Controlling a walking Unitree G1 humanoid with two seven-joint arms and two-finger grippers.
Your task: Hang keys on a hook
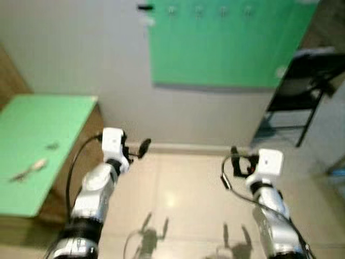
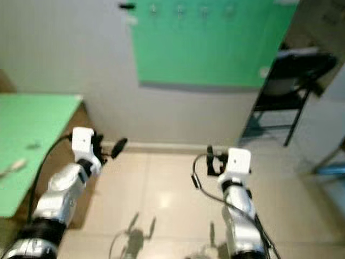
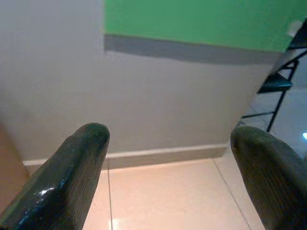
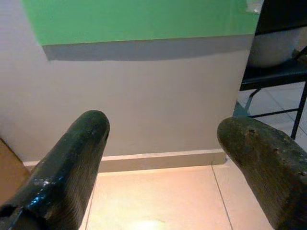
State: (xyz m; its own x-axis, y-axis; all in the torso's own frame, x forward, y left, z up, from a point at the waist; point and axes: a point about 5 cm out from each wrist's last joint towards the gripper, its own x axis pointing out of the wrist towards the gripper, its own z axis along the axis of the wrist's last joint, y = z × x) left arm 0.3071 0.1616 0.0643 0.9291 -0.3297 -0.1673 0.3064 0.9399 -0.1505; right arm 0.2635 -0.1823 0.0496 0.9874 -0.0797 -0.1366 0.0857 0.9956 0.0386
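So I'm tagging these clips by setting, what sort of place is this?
Probably a home hallway or entry: a tiled floor, a green wall board with a row of hooks, a green-topped table, and a black folding chair.

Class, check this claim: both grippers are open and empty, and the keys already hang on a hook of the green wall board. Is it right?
Not quite. The keys lie on the green table at the robot's left, as the left eye view shows, not on the green wall board. The left gripper and right gripper are indeed open and empty.

Four hooks [image 1: 210, 10], one chair [image 1: 302, 86]
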